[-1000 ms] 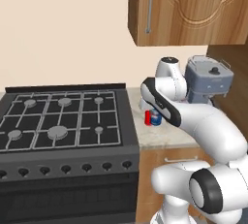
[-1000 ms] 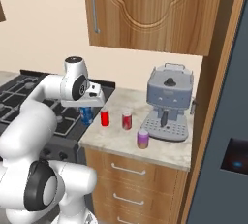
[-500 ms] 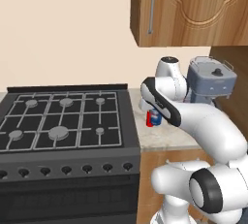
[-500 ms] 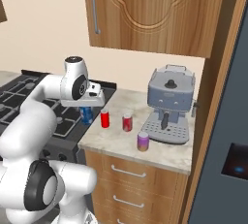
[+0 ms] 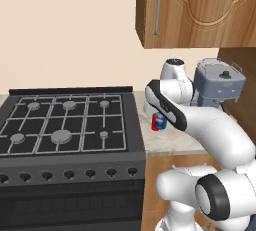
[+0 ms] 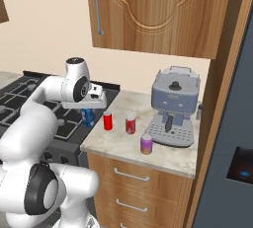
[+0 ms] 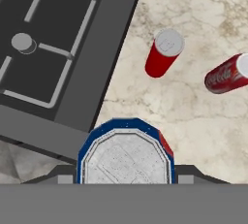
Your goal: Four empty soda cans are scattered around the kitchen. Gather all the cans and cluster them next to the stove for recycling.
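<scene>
My gripper (image 6: 89,107) hangs over the counter's left end, right beside the stove (image 6: 29,108), shut on the blue-and-white can (image 6: 88,118). From the hand, that can's silvery top (image 7: 125,157) sits between the fingertips (image 7: 65,173), with the stove's edge (image 7: 72,58) to its left. The red can (image 6: 107,121) stands upright a little to the right, also seen as the red can (image 7: 163,53) ahead of the hand. Beyond it is the reddish-pink can (image 6: 130,124). The pale pink-lilac can (image 6: 146,144) stands nearer the counter's front. In the left base view most of the blue-and-white can (image 5: 158,121) shows beside my arm.
A grey-blue coffee machine (image 6: 173,106) stands on the counter's right part, against a tall wooden panel (image 6: 217,123). A wooden wall cabinet (image 6: 153,12) hangs above. Drawers (image 6: 138,187) sit below the marble counter (image 6: 173,155).
The arm and all the cans stay where they were. Both base views have shifted by a hair.
</scene>
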